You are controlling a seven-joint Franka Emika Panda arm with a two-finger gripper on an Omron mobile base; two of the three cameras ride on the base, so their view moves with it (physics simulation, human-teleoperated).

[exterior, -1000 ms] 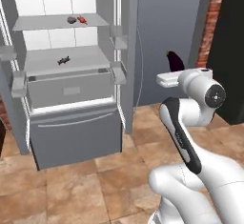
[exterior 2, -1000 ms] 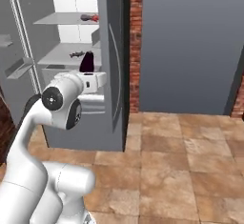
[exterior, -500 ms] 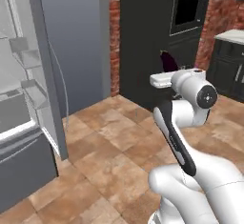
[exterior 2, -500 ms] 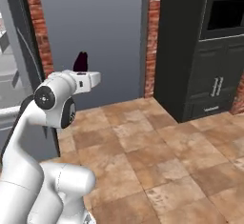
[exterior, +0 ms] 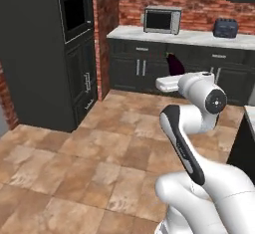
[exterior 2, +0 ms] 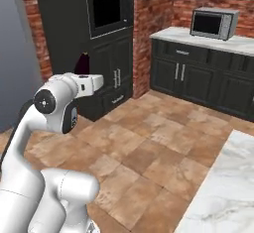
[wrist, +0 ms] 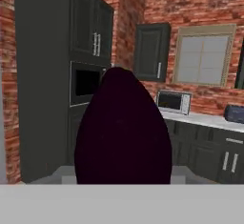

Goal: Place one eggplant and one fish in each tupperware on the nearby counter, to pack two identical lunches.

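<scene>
A glossy dark purple eggplant [exterior: 174, 64] stands upright out of my gripper [exterior: 174, 74], which is shut on its lower end. From the other side the eggplant [exterior 2: 83, 62] pokes up above the white hand, held in the gripper [exterior 2: 83, 72] at chest height over the floor. In the hand view the eggplant [wrist: 123, 132] covers the middle and hides the fingertips. A corner of the veined marble counter [exterior 2: 224, 190] shows at the lower right, apart from the arm. The fish and the tupperware are out of view.
A tall black oven tower [exterior: 47, 54] stands at the left, beside a brick wall [exterior 2: 151, 24]. Dark cabinets [exterior: 144, 68] run along the back under a white worktop with a microwave [exterior: 161, 20] and a toaster [exterior: 225, 28]. Brown tile floor [exterior: 99, 153] lies open ahead.
The whole picture has swung from the open fridge to the oven tower and back cabinets, so the base has turned. The eggplant stays in the gripper, held the same way.
</scene>
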